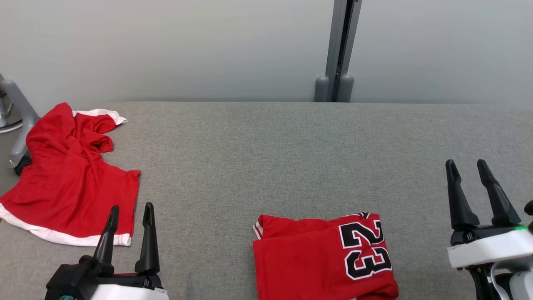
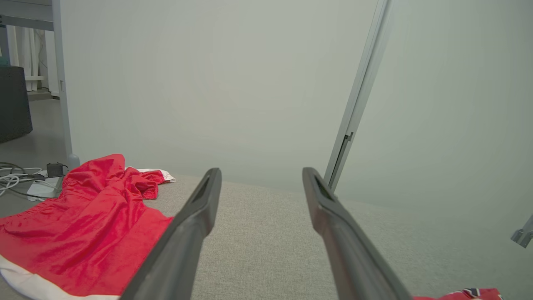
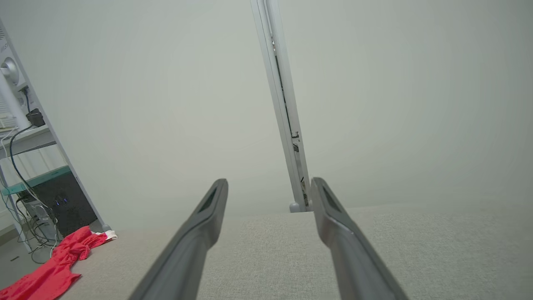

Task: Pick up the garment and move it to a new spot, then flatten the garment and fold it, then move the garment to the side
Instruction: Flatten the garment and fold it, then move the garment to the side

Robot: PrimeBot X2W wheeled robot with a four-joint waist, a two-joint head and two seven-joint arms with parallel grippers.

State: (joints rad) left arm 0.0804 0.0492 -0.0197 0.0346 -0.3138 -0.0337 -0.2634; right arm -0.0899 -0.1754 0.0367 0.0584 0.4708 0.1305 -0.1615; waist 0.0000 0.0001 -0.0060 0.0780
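The red jersey [image 1: 320, 258] with the black-and-white 23 lies folded into a compact rectangle at the near middle of the grey padded table [image 1: 266, 158], so the folding looks done and the step in hand is most likely moving it to the side. Neither gripper has hold of anything. The left gripper [image 1: 130, 207] hangs at the near left and the right gripper [image 1: 466, 163] at the near right, each with fingers spread wide and well apart from the jersey. The next move calls for a gripper to come in low over a folded edge and pinch through all the layers so the fold does not fall open. A crumpled red garment [image 1: 70, 175] with white trim, possibly shorts, takes up the table's left end, so the bare right side seems the easier place. A grey post [image 1: 339, 50] stands behind the table, out of the way.
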